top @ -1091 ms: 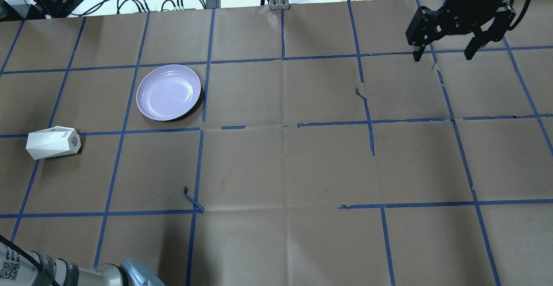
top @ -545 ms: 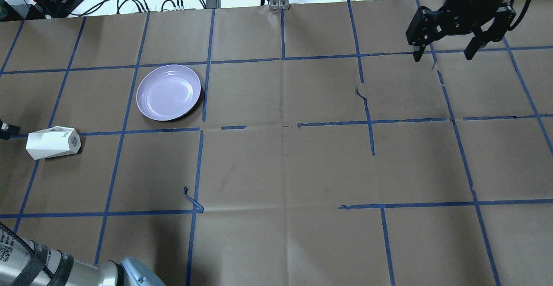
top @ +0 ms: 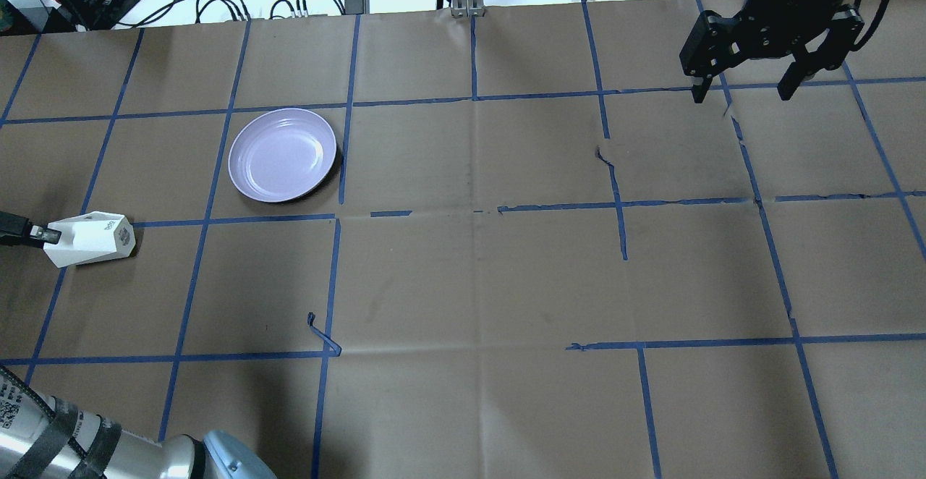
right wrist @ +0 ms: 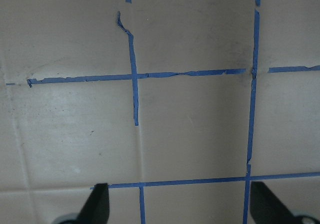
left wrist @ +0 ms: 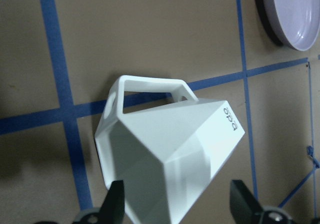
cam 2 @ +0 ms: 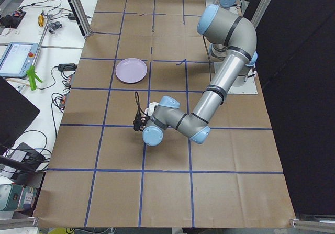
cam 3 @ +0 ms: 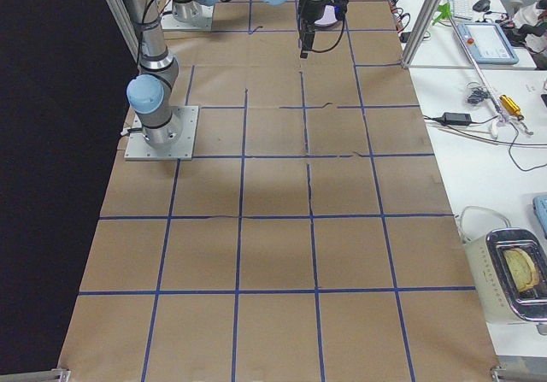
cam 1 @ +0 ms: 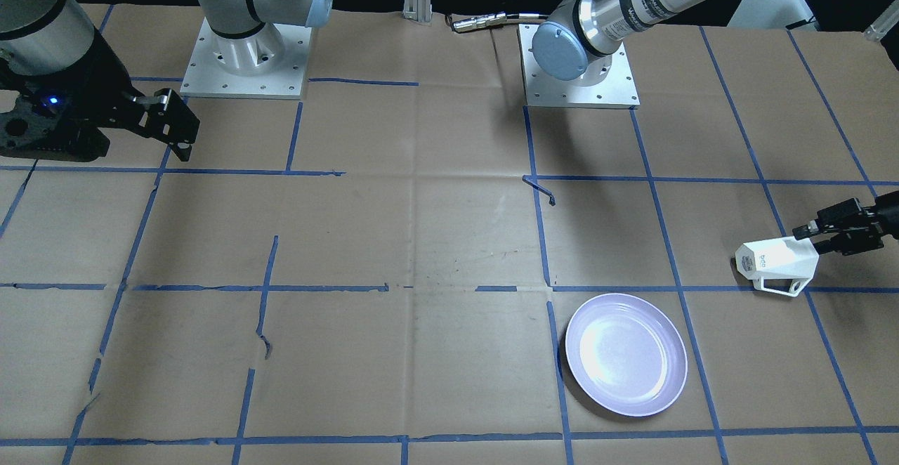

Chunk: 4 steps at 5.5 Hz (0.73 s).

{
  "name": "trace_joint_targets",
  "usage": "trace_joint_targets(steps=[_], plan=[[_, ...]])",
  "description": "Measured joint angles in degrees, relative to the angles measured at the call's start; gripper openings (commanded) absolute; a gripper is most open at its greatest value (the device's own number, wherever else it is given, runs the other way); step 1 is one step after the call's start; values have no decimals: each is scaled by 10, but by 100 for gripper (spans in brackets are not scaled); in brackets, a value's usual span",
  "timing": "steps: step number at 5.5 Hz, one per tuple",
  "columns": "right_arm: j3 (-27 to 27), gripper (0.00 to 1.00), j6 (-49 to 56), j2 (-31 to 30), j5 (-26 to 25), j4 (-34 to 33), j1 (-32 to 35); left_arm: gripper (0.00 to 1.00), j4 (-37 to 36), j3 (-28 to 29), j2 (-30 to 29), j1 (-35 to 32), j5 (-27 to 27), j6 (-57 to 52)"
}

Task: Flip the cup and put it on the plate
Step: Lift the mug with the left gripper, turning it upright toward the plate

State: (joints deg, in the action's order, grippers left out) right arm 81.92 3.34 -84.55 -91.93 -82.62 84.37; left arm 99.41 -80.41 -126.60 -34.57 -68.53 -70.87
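The white faceted cup [top: 90, 239] lies on its side on the table at the far left, handle toward the far side [left wrist: 150, 86], narrow base toward the plate. It also shows in the front view [cam 1: 776, 263]. The lavender plate [top: 282, 154] sits empty beyond it to the right, also in the front view [cam 1: 625, 354]. My left gripper [left wrist: 177, 204] is open, low over the table, with its fingers [left wrist: 114, 206] on either side of the cup's wide open end; whether they touch it I cannot tell. My right gripper [top: 741, 92] is open and empty, above the far right of the table.
Brown paper with blue tape grid lines covers the table [top: 477, 276]. A loose curl of tape [top: 322, 338] sticks up near the front left. Cables and power bricks [top: 217, 1] lie beyond the far edge. My left arm's elbow [top: 108, 454] fills the front left corner.
My left gripper has come in from the left edge and reached the cup's open end. The cup and plate have not moved. The right arm is still.
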Motion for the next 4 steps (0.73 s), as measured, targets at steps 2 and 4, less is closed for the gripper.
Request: trace_joint_targets(steps=[2, 4], plan=[[0, 100, 0, 0, 0, 0, 0, 0, 29, 4, 7, -3, 17, -6], [0, 100, 0, 0, 0, 0, 0, 0, 35, 8, 44, -12, 37, 3]])
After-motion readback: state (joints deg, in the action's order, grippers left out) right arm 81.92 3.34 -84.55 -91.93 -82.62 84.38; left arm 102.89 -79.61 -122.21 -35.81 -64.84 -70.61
